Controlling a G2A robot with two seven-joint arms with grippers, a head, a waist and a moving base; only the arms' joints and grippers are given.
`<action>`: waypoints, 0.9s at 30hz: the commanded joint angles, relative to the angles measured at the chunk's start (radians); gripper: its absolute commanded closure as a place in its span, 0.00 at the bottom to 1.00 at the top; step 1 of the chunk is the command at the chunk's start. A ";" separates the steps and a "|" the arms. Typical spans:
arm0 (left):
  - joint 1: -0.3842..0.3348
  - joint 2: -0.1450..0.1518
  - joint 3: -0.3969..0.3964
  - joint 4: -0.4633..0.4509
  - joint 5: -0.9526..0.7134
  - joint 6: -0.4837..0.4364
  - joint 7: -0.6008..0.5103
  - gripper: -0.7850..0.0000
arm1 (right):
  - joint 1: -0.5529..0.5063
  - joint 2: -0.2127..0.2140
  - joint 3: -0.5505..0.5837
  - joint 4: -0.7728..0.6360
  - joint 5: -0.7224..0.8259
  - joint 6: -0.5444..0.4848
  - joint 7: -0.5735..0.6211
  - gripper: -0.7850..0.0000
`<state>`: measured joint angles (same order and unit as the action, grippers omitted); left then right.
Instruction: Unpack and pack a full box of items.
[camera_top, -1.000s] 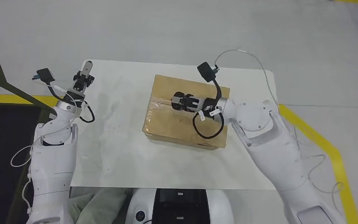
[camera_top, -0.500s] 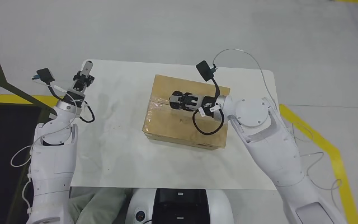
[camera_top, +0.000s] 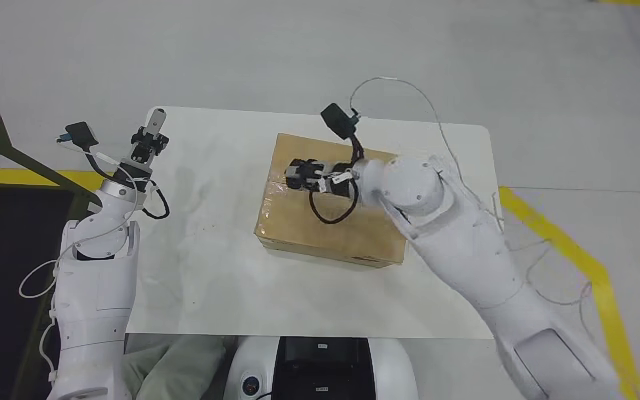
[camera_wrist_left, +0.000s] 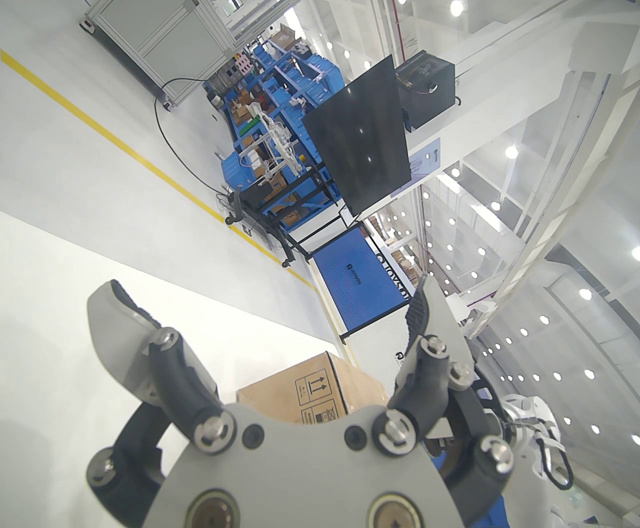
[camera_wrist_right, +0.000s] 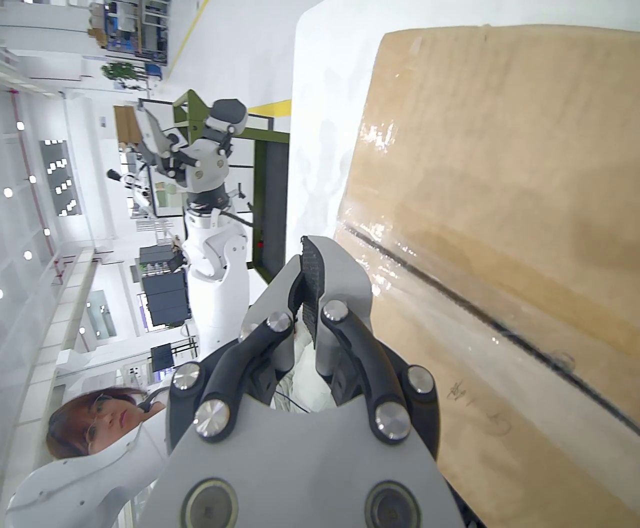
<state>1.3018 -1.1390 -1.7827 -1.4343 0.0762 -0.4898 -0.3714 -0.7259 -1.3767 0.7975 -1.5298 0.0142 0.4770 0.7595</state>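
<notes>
The right end effector (camera_top: 293, 172) (camera_wrist_right: 310, 265) has slid along the top of the cardboard box (camera_top: 300, 225) toward the left of the top view. A second ago it sat nearer the middle of the lid. Now it lies close to the box's left edge, and the arm's white elbow has swung in over the right half of the lid. Its two ribbed pads (camera_wrist_right: 314, 295) are clenched flat against each other with nothing between them. The tips sit low over the taped seam (camera_wrist_right: 450, 295) that runs across the lid; whether they touch the tape cannot be told.

The left end effector (camera_top: 150, 135) (camera_wrist_left: 270, 305) has not moved. It is in the upper left of the top view, above the far left corner of the white tabletop (camera_top: 200, 260), well apart from the box. Its fingers are spread wide and hold nothing.

The box is closed and sits right of centre on the tabletop, turned slightly askew. In the left wrist view one side of the box (camera_wrist_left: 300, 390) carries black handling marks, among them a pair of upward arrows; the rest is too small to read. Faint pen scribbles (camera_wrist_right: 457, 390) on the lid beside the seam are not legible.
</notes>
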 joint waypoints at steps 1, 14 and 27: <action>0.000 0.000 0.000 0.000 0.000 0.000 0.000 0.00 | 0.042 -0.020 -0.043 0.040 0.032 0.014 -0.008 1.00; 0.000 0.000 0.000 0.000 0.000 0.000 0.000 0.00 | 0.139 -0.114 -0.153 0.232 0.155 0.077 -0.129 1.00; 0.000 0.000 0.000 0.000 0.000 0.000 0.000 0.00 | 0.087 -0.110 -0.116 0.223 0.137 0.131 -0.142 1.00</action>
<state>1.3018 -1.1390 -1.7827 -1.4343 0.0762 -0.4898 -0.3714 -0.6294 -1.4898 0.6714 -1.2937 0.1552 0.6038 0.6224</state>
